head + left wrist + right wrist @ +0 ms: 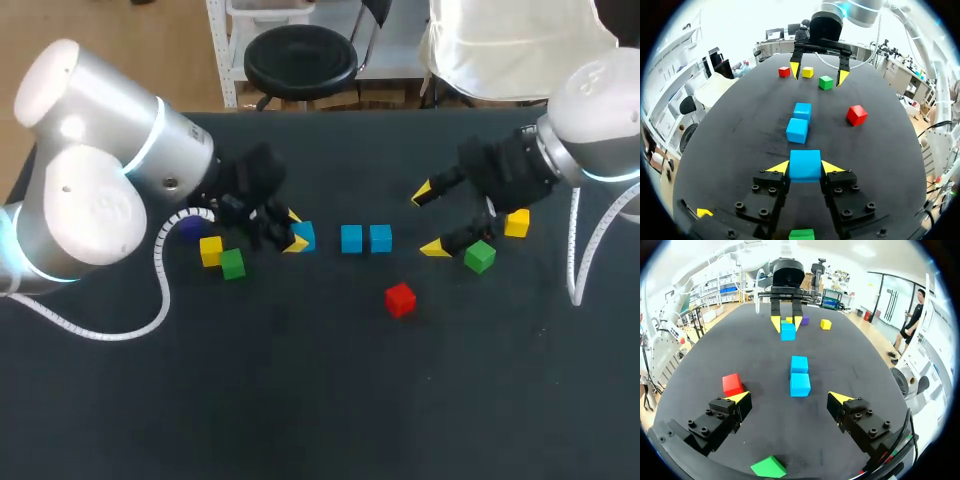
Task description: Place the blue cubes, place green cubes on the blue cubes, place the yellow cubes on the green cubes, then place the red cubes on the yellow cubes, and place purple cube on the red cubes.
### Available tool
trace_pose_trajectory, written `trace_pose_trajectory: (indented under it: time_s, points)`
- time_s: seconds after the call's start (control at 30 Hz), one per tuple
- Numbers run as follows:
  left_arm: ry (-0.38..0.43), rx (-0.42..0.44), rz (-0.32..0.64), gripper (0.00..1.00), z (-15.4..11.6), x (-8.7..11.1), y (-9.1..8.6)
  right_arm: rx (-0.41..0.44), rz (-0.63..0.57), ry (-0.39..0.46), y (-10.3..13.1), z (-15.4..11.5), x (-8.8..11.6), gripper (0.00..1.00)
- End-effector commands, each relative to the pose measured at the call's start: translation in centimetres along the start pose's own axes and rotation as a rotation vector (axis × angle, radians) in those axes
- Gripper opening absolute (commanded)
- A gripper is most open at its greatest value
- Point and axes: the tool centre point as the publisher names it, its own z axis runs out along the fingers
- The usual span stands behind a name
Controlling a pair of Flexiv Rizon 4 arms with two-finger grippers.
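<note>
My left gripper (pixel 287 232) is shut on a blue cube (pixel 304 236); in the left wrist view the blue cube (pixel 805 165) sits between the yellow tips of the gripper (pixel 805 168). Ahead of it, two more blue cubes (pixel 351 238) (pixel 380 238) lie side by side, with a small gap between them. My right gripper (pixel 430 220) stands wide open just right of that pair, holding nothing. In the right wrist view the nearer blue cube (pixel 800 384) lies ahead of this gripper. A red cube (pixel 400 299) lies in front of the pair.
A green cube (pixel 480 256) and a yellow cube (pixel 517 223) lie by my right gripper. Under my left arm are a yellow cube (pixel 210 250), a green cube (pixel 232 264) and a purple cube (pixel 190 228). A second red cube (pixel 784 71) shows beyond my right gripper.
</note>
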Motion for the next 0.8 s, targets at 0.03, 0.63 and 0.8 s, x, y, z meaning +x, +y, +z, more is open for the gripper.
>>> trace_pose_trajectory:
  time_s: [0.03,0.63,0.8]
  points:
    - [-0.002,0.003,0.002,0.0,0.1,0.0,0.1,0.0,-0.001,-0.003,0.0,0.0,0.0,1.0]
    - [-0.027,0.051,0.072,0.0,0.3,-0.8,2.3,0.0,-0.001,-0.003,0.0,0.0,0.0,1.0]
    - [-0.055,0.104,0.069,0.0,0.4,-0.1,2.7,0.0,-0.001,-0.003,0.0,0.0,0.0,1.0]
